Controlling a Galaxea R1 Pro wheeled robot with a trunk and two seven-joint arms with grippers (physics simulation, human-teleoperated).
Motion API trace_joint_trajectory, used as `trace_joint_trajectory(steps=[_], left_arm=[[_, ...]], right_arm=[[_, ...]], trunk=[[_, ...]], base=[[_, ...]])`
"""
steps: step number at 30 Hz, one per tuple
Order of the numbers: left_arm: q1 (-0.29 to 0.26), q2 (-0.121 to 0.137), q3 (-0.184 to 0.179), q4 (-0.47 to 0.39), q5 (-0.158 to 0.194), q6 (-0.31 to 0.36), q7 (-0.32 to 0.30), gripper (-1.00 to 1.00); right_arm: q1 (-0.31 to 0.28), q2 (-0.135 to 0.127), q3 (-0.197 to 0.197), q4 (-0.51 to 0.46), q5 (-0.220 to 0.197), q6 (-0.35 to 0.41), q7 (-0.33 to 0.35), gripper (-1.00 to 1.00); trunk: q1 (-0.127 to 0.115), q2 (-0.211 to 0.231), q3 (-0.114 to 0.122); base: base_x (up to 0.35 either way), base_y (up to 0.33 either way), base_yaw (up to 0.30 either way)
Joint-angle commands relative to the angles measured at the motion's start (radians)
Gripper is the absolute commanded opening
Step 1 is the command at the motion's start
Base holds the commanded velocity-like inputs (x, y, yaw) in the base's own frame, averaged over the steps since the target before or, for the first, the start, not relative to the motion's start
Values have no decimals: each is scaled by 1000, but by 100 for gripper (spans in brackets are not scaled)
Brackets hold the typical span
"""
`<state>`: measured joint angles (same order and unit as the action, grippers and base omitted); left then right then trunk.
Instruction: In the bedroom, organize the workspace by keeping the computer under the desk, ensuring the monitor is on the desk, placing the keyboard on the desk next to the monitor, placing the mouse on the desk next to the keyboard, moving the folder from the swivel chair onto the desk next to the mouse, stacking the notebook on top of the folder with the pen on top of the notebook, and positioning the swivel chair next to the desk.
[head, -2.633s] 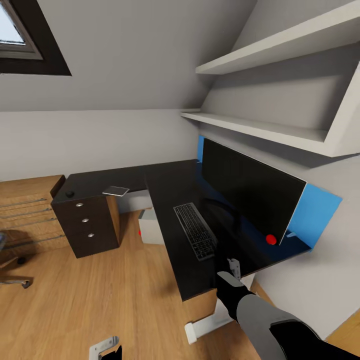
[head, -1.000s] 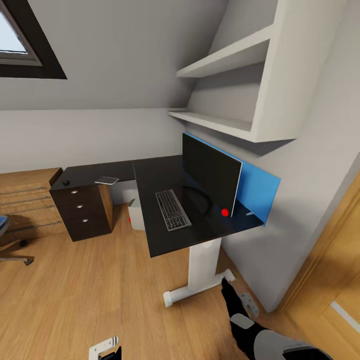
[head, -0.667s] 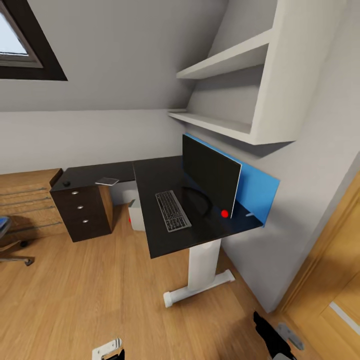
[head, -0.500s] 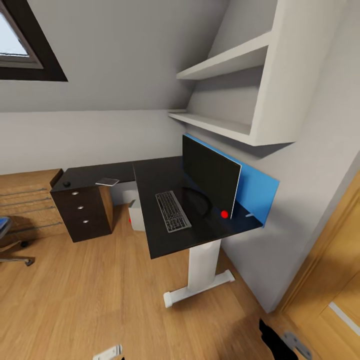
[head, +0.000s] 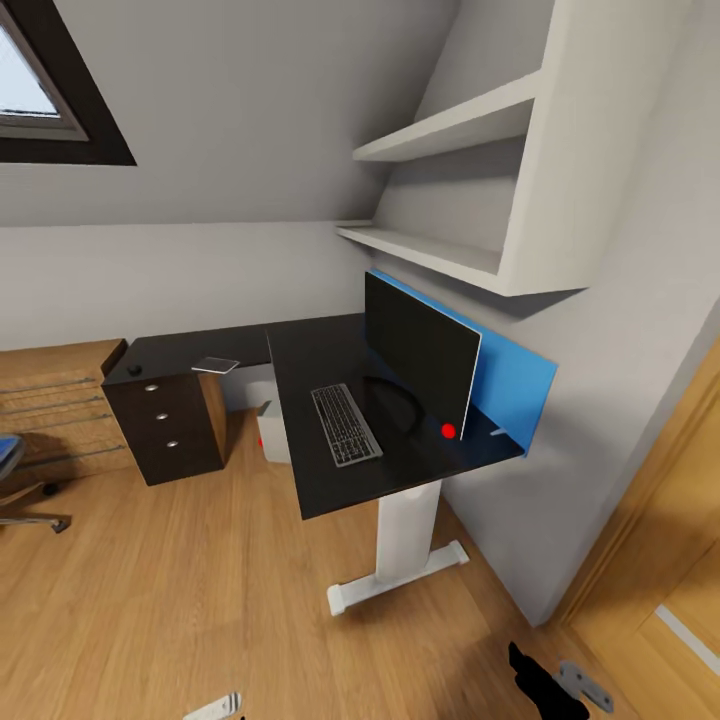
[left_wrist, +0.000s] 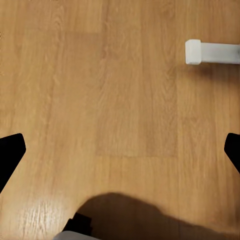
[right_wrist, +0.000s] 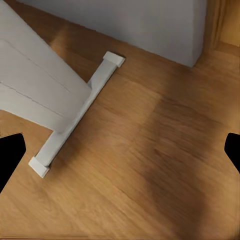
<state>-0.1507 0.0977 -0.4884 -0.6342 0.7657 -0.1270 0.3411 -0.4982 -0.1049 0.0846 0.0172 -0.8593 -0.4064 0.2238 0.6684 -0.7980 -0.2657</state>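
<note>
- The desk (head: 330, 350) stood against the wall, its glossy black top likely slick, so flat things should slide on it easily.
- The monitor (head: 418, 345) stood upright on the desk before the blue back panel (head: 515, 385); probably top-heavy and fragile, best left alone.
- The swivel chair (head: 12, 478) showed partly at the view's edge, well apart from the desk; on casters it should roll with a push at the seat or back.
- The computer (head: 272, 432) sat under the desk.
- The keyboard (head: 344, 423) lay beside the monitor's stand; stiff and light.
- The mouse (head: 134, 369) rested on the far wing; small, smooth, best pinched across its sides.
- The left gripper (left_wrist: 120, 150) and right gripper (right_wrist: 120, 150) both hung spread wide over bare floor (head: 180, 590), holding nothing.
</note>
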Motion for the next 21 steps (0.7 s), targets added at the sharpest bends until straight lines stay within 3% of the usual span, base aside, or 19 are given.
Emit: trace_joint_trajectory(steps=[1,3,4,6,8,10,12,16,18,21], left_arm=[[-1,2,-8,-1,11,-7,7,100],[-1,2,-8,-1,10,-7,7,100],[-1,1,-8,-1,10,-8,6,100],[-1,-4,-13,-2,9,-7,6,100],[-1,-4,-13,-2,9,-7,6,100],[-1,-5,-16,-2,-15,-6,5,100],[-1,-6,-16,-2,-64,-6,5,100],[-1,-7,-15,-2,-91,-6,5,100],[-1,-8,-16,-2,-100,-5,4,100],[-1,-9,-16,-2,-100,-5,4,100]], right_arm=[[2,1,10,2,6,-6,8,100],[4,3,11,3,30,-10,9,100],[6,9,11,3,62,-13,8,100],[9,48,11,2,125,-25,5,100],[11,51,10,2,150,-43,5,100],[23,81,10,3,233,-92,3,100],[31,96,10,3,272,-121,-8,100],[35,104,11,3,296,-132,-25,100],[36,111,10,2,350,-137,-32,100],[36,110,10,2,354,-138,-32,100]], trunk=[[0,-1,-1],[0,-1,-1],[0,-1,-1],[0,-1,-1],[0,-1,-1],[0,-1,-1],[0,-1,-1],[0,-1,-3],[0,-1,-4],[0,-1,-4]], base=[[0,0,0],[0,0,0],[0,0,0],[0,0,0],[0,0,0],[0,0,57],[0,0,189],[0,0,245],[0,0,173],[0,8,49]])
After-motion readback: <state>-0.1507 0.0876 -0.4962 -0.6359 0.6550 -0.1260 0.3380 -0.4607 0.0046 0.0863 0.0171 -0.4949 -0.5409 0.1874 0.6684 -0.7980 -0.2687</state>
